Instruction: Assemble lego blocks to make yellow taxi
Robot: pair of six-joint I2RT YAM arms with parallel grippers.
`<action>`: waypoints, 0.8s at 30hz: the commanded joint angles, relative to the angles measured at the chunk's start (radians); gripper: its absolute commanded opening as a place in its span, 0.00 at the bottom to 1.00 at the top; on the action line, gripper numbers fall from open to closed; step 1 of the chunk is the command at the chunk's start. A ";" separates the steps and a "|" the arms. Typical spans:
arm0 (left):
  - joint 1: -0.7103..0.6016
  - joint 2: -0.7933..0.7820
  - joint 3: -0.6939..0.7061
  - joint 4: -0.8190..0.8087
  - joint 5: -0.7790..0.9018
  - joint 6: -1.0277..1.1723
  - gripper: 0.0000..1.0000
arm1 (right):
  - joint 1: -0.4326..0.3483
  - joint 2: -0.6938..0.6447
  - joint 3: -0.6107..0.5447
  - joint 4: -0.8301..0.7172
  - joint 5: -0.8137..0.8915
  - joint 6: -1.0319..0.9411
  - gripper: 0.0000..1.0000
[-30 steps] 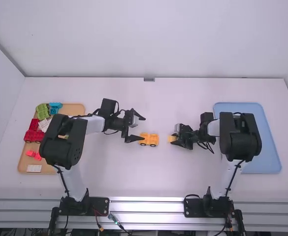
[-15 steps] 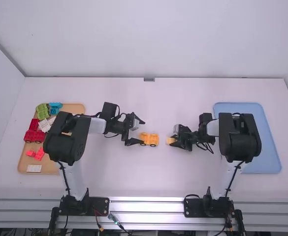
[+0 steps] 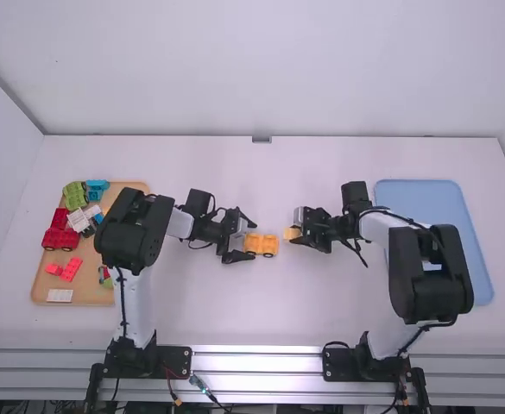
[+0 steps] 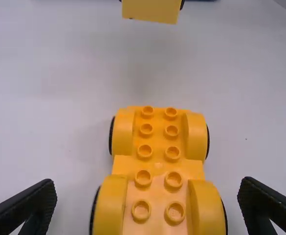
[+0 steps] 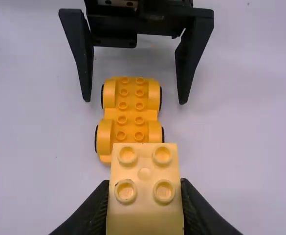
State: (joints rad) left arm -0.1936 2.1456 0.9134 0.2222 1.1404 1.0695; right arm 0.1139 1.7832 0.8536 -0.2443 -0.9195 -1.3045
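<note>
Taxi chassis (image 4: 157, 169), yellow and wheeled, stands on the worktop (image 3: 261, 310) with its studs bare. The left pincer (image 5: 135, 102) is released, its fingers spread to either side of the chassis. The right pincer (image 5: 145, 196) grasps a yellow block (image 5: 145, 215), held apart from the chassis. The step in hand looks to be mounting that block. Next, the left pincer should probably close to steady the chassis while the right one lines the block up over the studs and presses squarely.
</note>
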 commanded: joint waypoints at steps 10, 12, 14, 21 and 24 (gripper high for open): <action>-0.072 0.012 -0.028 0.082 -0.112 -0.027 0.89 | 0.087 -0.009 0.009 0.028 0.027 0.090 0.25; -0.076 0.012 -0.026 0.084 -0.113 -0.026 0.83 | 0.092 -0.008 0.009 0.028 0.027 0.089 0.24; -0.073 0.012 -0.023 0.083 -0.111 -0.026 0.77 | 0.099 -0.008 0.003 0.037 0.026 0.089 0.23; -0.075 0.012 -0.025 0.086 -0.115 -0.027 0.59 | 0.101 -0.008 -0.100 0.293 0.026 0.235 0.24; -0.073 0.012 -0.024 0.130 -0.141 -0.107 0.56 | 0.111 -0.008 -0.161 0.432 0.029 0.313 0.27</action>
State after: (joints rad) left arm -0.2657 2.1487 0.8967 0.3351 1.0401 1.0351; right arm 0.2142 1.7832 0.7322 0.1516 -0.8818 -1.0813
